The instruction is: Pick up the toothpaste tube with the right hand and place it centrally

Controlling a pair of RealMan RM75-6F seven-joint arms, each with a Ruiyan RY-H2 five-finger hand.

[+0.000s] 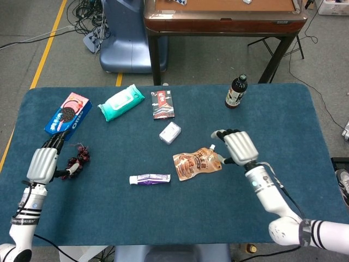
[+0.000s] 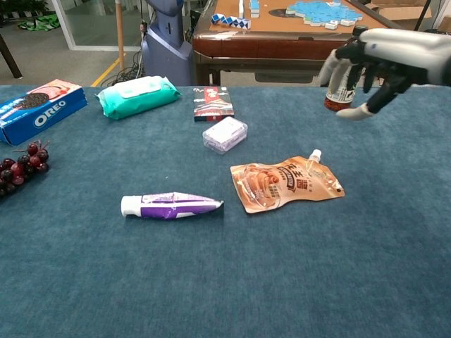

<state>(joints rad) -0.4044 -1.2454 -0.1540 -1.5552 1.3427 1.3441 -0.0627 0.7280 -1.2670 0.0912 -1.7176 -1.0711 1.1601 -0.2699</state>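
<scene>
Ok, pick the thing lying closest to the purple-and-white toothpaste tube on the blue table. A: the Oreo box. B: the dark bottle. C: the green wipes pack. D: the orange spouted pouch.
D: the orange spouted pouch lies just beside the purple-and-white toothpaste tube; the rest sit farther back.

Floor: grey carpet [image 1: 43, 65] is seen around the table, crossed by a yellow line [image 1: 48, 46] at the left.
Cables: a black tangle [image 1: 87, 11] is laid on the floor at the upper left.
Work surface: a table [image 1: 272, 120] covered in dark blue cloth.
Furniture behind: a brown wooden table [image 1: 223, 22] on dark legs is placed beyond it.
Blue-grey base: a rounded unit [image 1: 122, 41] is set left of the wooden table.
Glazing: a glass wall [image 2: 84, 21] is visible far left in the chest view.
</scene>
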